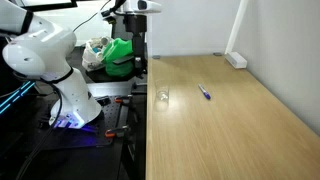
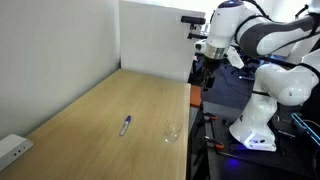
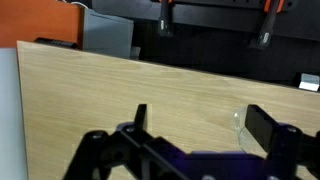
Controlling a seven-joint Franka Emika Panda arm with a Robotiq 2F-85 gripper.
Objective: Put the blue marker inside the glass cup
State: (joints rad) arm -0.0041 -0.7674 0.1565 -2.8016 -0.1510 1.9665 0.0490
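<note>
- Nearest the wrist camera, the robot's black two-fingered gripper [image 3: 200,128] is filling the bottom of the wrist view. Its jaws are standing wide apart and released, holding nothing.
- In an exterior view the same gripper [image 2: 206,64] is hanging in the air from the white arm [image 2: 262,35], by the edge of the table on the robot's side. It is touching nothing and is well apart from both task things.
- Just past the right-hand finger [image 3: 266,126] in the wrist view, the rim of a small clear glass tumbler, the glass cup [image 3: 240,122], is showing faintly.
- The light brown wooden table [image 3: 120,85] is stretching out beneath and beyond the gripper.
- In both exterior views the glass cup [image 1: 163,96] [image 2: 173,132] is standing upright on the table, close to the edge nearest the robot. Nothing is showing inside it.
- The thin dark blue marker [image 1: 205,93] [image 2: 126,124] is lying flat on the bare wood, near the cup but not touching it, on the side of the cup away from the robot.
- Farther across the table, a white power strip [image 1: 236,60] [image 2: 12,150] is sitting at the far edge by the white wall [image 2: 60,50].
- Behind the robot's base, a crumpled green bag [image 1: 121,52] is resting among dark equipment.
</note>
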